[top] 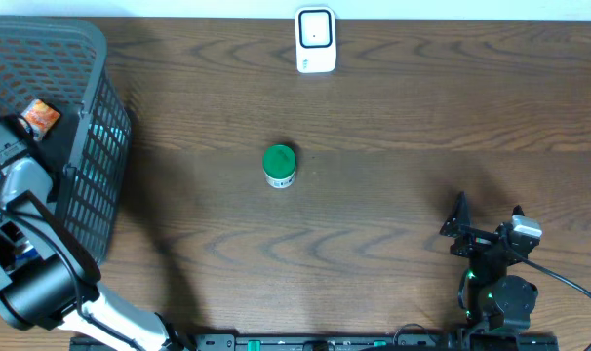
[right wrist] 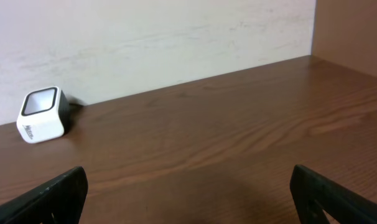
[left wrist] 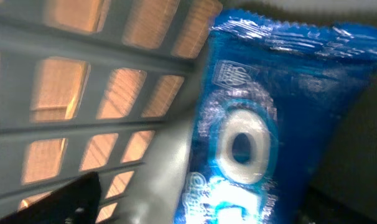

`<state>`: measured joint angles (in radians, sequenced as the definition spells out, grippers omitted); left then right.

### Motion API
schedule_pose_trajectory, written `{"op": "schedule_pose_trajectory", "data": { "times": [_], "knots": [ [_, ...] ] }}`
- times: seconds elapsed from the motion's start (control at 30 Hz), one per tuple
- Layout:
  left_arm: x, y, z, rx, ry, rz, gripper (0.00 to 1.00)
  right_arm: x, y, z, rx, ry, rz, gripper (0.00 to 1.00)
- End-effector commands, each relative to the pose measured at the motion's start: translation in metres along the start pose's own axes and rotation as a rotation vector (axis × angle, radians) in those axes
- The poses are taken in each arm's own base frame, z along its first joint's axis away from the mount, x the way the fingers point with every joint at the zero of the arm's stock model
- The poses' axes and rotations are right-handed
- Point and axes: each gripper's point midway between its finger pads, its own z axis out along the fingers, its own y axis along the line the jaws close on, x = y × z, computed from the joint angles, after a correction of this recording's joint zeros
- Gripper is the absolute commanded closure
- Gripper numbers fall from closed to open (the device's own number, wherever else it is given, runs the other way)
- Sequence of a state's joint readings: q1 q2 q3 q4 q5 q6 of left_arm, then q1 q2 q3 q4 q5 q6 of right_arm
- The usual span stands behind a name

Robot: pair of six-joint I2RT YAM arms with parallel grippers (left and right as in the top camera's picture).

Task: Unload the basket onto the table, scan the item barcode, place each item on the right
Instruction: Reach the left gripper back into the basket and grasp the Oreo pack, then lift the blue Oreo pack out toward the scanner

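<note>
Backing wooden table (right wrist: 238,124) — pale wall (right wrist: 176,31)

In the overhead view the basket (top: 98,146) runs off the left edge, and the left arm (top: 24,183) hides most of its inside. In the left wrist view the blue packet (left wrist: 257,112) is blurred, its print unreadable, its lower end cut by the frame. The right gripper (right wrist: 187,177) shows only 2 fingertips (right wrist: 55,194) at the bottom corners.
</note>
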<state>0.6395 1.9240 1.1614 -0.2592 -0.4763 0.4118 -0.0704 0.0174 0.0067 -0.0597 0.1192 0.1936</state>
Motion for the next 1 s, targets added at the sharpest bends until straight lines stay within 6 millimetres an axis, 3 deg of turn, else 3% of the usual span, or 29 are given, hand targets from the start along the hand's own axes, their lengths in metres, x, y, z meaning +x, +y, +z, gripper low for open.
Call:
{"op": "schedule_pose_trajectory", "data": {
  "times": [0.0, 0.17, 0.3, 0.37, 0.53, 0.7, 0.8, 0.97],
  "knots": [
    [0.108, -0.094, 0.047, 0.288, 0.254, 0.122, 0.04, 0.002, 0.002, 0.000, -0.010, 0.006, -0.012, 0.01],
    [0.115, -0.096, 0.050, 0.291, 0.256, 0.113, 0.29, 0.002, 0.002, 0.000, -0.010, 0.006, -0.012, 0.01],
    [0.118, -0.098, 0.048, 0.295, 0.274, 0.071, 0.80, 0.002, 0.002, 0.000, -0.010, 0.006, -0.012, 0.01],
    [0.120, -0.099, 0.048, 0.297, 0.281, 0.073, 0.92, 0.002, 0.002, 0.000, -0.010, 0.006, -0.012, 0.01],
    [0.116, -0.096, 0.043, 0.291, 0.278, 0.040, 0.92, 0.002, 0.002, 0.000, -0.010, 0.006, -0.012, 0.01],
    [0.088, -0.084, 0.021, 0.278, 0.216, 0.018, 0.93, 0.002, 0.002, 0.000, -0.010, 0.006, -0.012, 0.01],
    [0.062, -0.076, -0.003, 0.264, 0.136, -0.010, 0.93, 0.002, 0.002, 0.000, -0.010, 0.006, -0.012, 0.01],
    [0.021, -0.057, -0.060, 0.248, -0.029, -0.090, 0.93, 0.002, 0.002, 0.000, -0.010, 0.006, -0.012, 0.01]
  ]
}}
